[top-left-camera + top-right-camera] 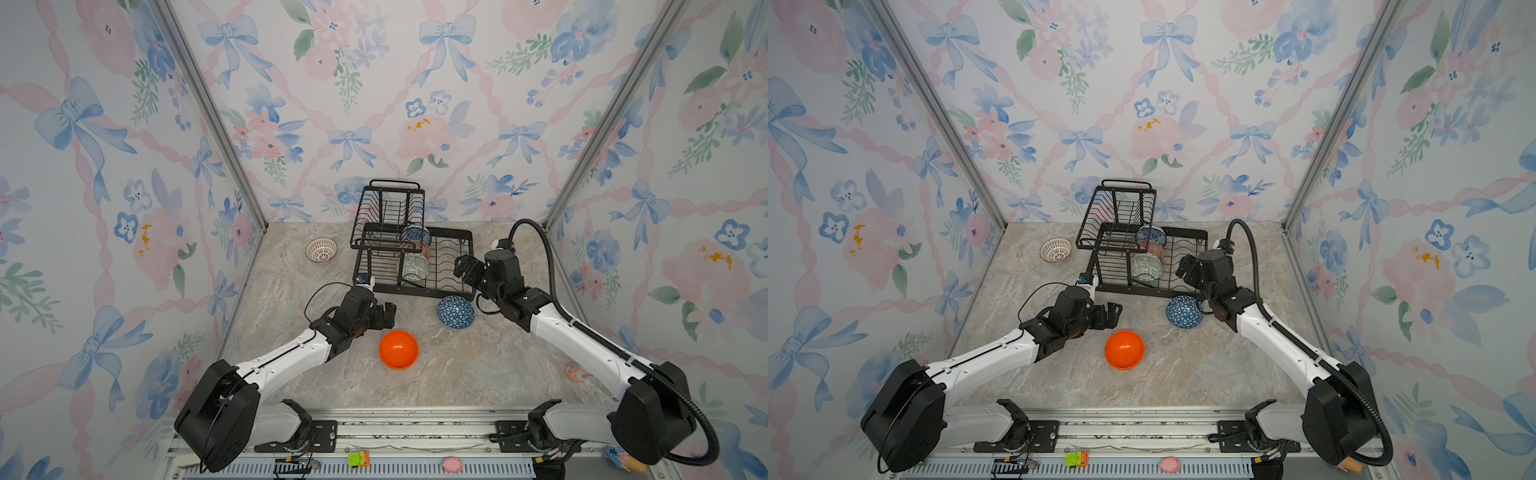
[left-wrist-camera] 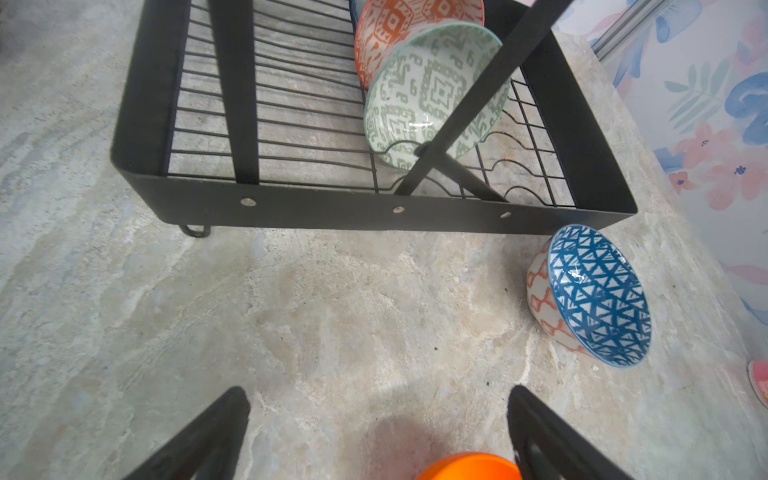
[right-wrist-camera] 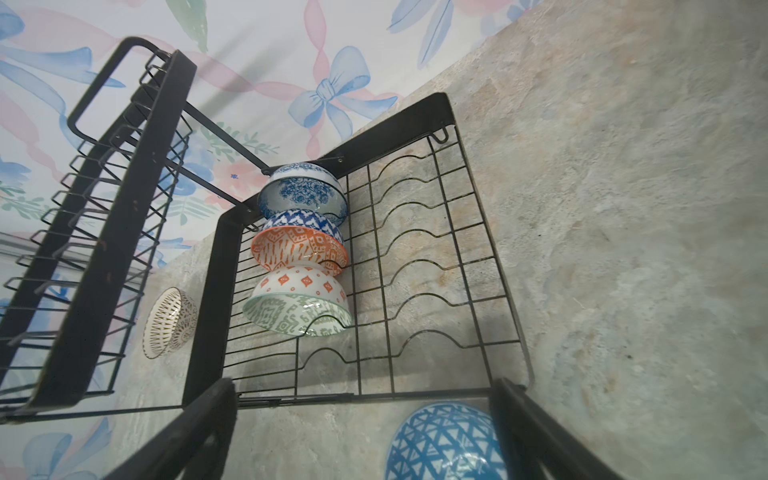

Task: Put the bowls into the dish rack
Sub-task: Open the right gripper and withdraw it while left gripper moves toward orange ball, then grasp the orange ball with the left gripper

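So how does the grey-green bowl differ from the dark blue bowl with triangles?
The grey-green bowl stands on edge in the lower tray of the dish rack; the dark blue bowl lies tipped on the table, outside the rack by its corner. The first has green angular marks inside, the second blue triangles. Both are small, round, and white outside with orange-red marks.

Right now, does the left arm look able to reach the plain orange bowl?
Probably yes: the left gripper hangs open just beside the orange bowl, with only bare table between them and nothing blocking.
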Controlling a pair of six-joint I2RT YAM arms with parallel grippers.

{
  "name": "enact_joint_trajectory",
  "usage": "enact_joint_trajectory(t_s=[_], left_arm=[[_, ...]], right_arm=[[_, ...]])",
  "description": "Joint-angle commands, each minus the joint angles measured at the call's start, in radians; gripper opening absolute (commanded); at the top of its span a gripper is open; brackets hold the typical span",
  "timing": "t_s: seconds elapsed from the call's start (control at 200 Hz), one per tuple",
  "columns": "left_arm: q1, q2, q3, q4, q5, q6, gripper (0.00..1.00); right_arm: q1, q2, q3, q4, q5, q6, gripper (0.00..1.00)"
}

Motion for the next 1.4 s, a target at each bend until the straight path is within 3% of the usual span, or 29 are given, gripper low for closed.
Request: enact_joint_trajectory(t_s=[0.0, 0.26, 0.55, 0.75, 1.04, 1.395], left_arm=[[0.001, -0.024, -0.01, -0.051, 0.061, -0.003, 0.98], [-0.013, -0.065, -0.018, -0.162, 0.096, 0.016, 0.97], [-0.022, -0.061, -0.059, -0.182, 0.19, 0.014, 0.8], [-0.057, -0.007, -0.052, -0.183, 0.184, 0.009, 0.7], [-0.074, 0.112, -0.006, -0.23, 0.141, 0.02, 0.49], [-0.083, 0.146, 0.03, -0.241, 0.126, 0.01, 0.2]], right_arm=[[-0.009, -0.037, -0.012, -0.088, 0.024, -0.081, 0.97], [-0.01, -0.06, -0.063, -0.096, 0.038, -0.186, 0.97], [-0.016, -0.022, -0.087, -0.049, 0.026, -0.231, 0.97], [-0.03, -0.012, -0.125, -0.001, 0.0, -0.22, 0.97], [-0.047, -0.022, -0.161, 0.042, -0.03, -0.213, 0.97], [-0.068, -0.012, -0.177, 0.063, -0.077, -0.181, 0.97]])
